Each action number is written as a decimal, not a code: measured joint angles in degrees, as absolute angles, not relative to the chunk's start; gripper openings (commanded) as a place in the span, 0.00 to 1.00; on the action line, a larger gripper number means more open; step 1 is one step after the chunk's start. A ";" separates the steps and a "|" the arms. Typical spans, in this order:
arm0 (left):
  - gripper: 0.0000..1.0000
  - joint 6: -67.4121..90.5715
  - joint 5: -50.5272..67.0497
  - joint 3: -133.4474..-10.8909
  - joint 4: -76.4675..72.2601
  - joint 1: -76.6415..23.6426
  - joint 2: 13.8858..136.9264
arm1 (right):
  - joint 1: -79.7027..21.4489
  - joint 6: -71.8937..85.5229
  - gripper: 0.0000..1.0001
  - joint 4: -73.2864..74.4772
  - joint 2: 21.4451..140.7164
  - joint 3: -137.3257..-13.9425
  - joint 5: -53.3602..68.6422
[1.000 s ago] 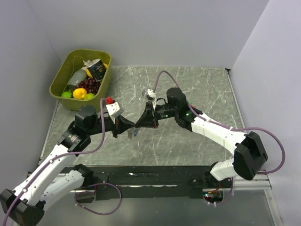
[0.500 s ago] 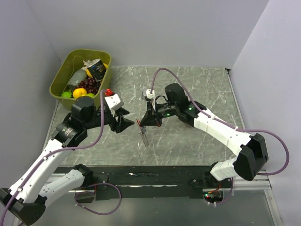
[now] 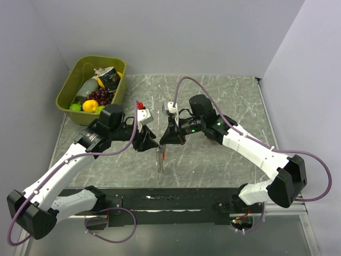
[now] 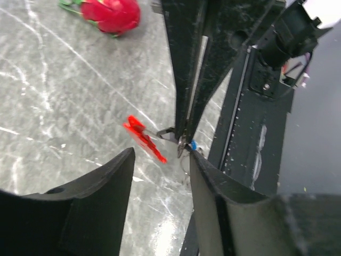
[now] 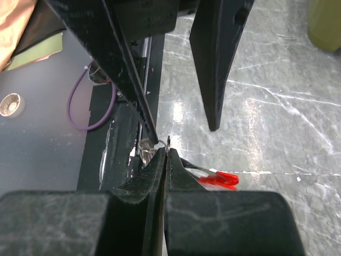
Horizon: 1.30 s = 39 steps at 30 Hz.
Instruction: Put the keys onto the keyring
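The keyring hangs from my right gripper (image 3: 162, 144), a red carabiner clip (image 4: 144, 137) with silvery rings and chain (image 3: 160, 161). In the right wrist view my right gripper (image 5: 167, 145) is shut on a thin metal ring, and the red clip (image 5: 221, 179) pokes out to its right. A tiny key with a blue head (image 4: 194, 145) hangs at the ring, just by the right fingertips. My left gripper (image 4: 160, 160) is open and empty, its jaws either side of the hanging keyring and just short of it. It also shows in the top view (image 3: 153, 145).
An olive bin (image 3: 66, 88) of toy fruit and a can stands at the back left. A red toy fruit with a green top (image 4: 112, 13) lies on the marble table beyond the grippers. A dark strip (image 3: 186, 200) runs along the table's near edge.
My left gripper drew back to the left, then moved right again up to the right gripper. The keyring stayed hanging from the right gripper, which shifted little.
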<state>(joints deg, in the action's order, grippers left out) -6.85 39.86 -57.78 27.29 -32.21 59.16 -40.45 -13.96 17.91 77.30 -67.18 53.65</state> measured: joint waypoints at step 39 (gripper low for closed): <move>0.01 4.40 39.11 -44.42 4.78 -35.55 50.81 | -31.57 4.75 0.72 -7.05 69.12 -50.39 55.22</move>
<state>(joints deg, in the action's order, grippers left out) 4.40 39.11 -44.42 4.78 -35.55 50.81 -31.57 4.75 -7.05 69.12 -50.39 55.22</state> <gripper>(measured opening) 0.023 0.719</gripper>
